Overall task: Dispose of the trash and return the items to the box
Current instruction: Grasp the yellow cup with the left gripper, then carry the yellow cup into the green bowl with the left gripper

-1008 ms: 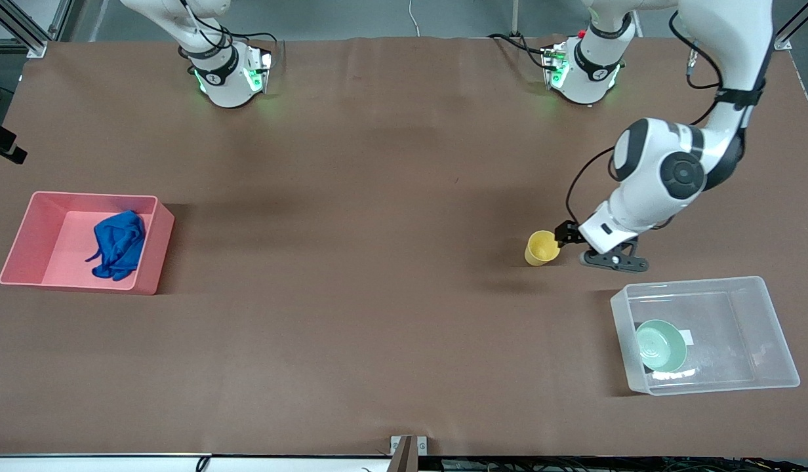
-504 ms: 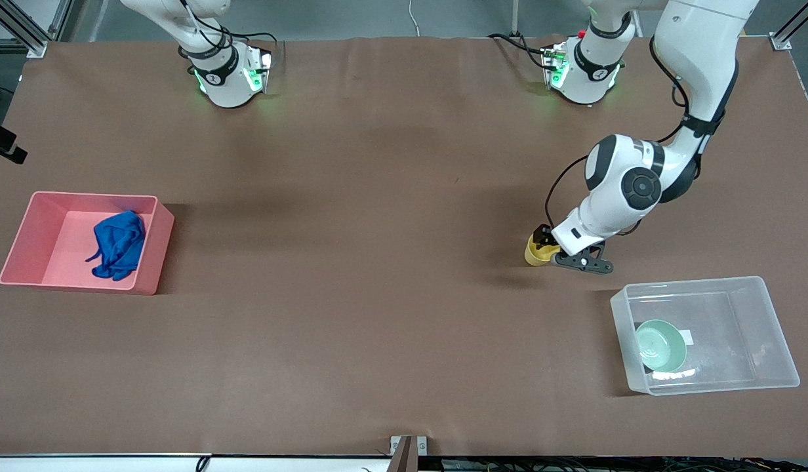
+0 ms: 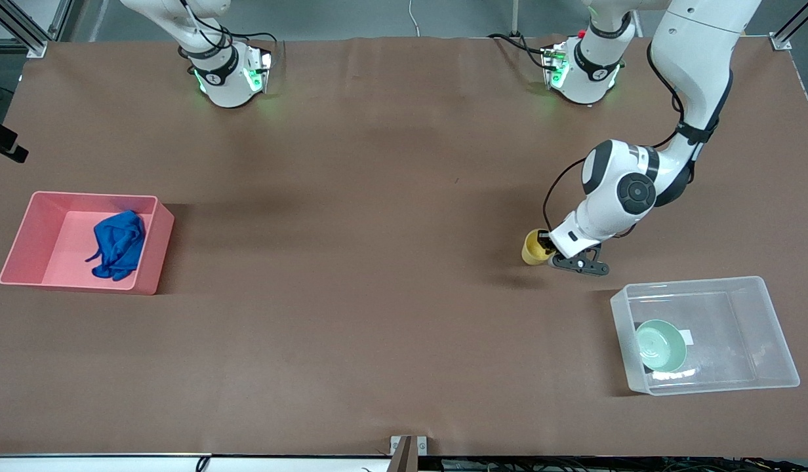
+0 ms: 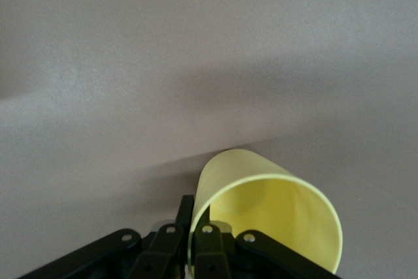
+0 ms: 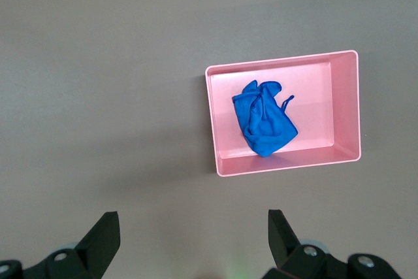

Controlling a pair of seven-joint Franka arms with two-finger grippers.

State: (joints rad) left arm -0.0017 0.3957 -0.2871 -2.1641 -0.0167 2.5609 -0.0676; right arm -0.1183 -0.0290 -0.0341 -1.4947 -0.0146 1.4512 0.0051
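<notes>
The yellow cup (image 3: 532, 248) stands on the table, farther from the front camera than the clear box (image 3: 738, 328). My left gripper (image 3: 545, 246) is shut on the cup's rim, one finger inside and one outside the wall; the left wrist view shows the cup (image 4: 261, 207) pinched in the gripper (image 4: 196, 217). The mint-green bowl (image 3: 661, 344) lies in the clear box. The blue cloth (image 3: 119, 244) lies in the pink bin (image 3: 63, 255). My right gripper (image 5: 192, 236) is open and empty, high over the table with the bin (image 5: 326, 102) and cloth (image 5: 264, 119) below it.
The pink bin stands toward the right arm's end of the table, the clear box toward the left arm's end. A white label (image 3: 687, 337) is on the box's bottom. Both robot bases stand at the table's edge farthest from the front camera.
My left gripper has moved onto the yellow cup and shut on its rim, nudging the cup slightly toward the right arm's end. Cloth, bowl, bin and box have not moved.
</notes>
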